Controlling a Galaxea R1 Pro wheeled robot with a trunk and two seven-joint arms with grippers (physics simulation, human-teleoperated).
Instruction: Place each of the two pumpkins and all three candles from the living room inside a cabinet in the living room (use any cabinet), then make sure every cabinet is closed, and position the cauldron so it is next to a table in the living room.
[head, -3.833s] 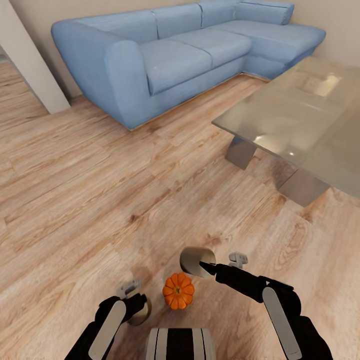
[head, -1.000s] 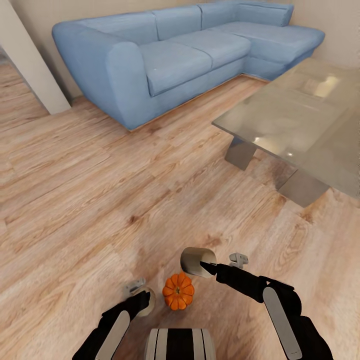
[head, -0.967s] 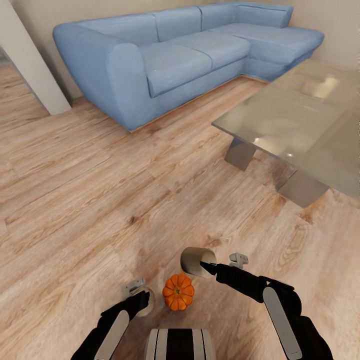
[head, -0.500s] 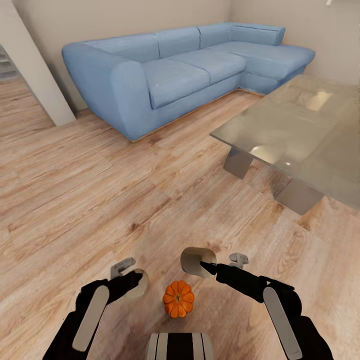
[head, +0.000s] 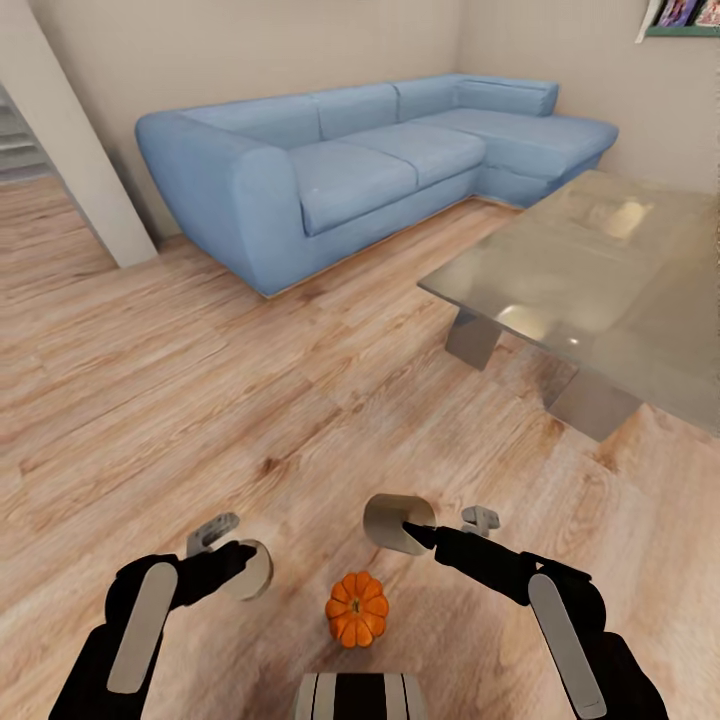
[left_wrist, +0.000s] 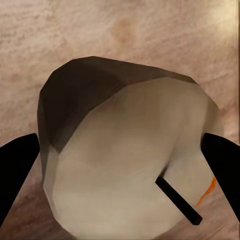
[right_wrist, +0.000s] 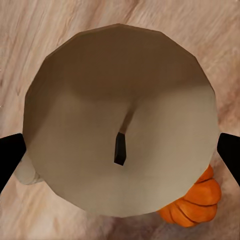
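Nearest the robot, a pumpkin (head: 357, 608) sits on the wood floor (head: 200, 400) at six o'clock in the head view, between the two arms and about equally near each. The left gripper (head: 243, 567), at seven o'clock, is clamped on a candle (head: 250, 570), and the right gripper (head: 408, 531) holds another candle (head: 395, 522); both hands are full. The glass table (head: 590, 270) lies beyond at two o'clock.

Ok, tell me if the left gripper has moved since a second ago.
Yes. The left gripper, holding a candle, has swung out to the robot's left, away from the pumpkin on the floor.
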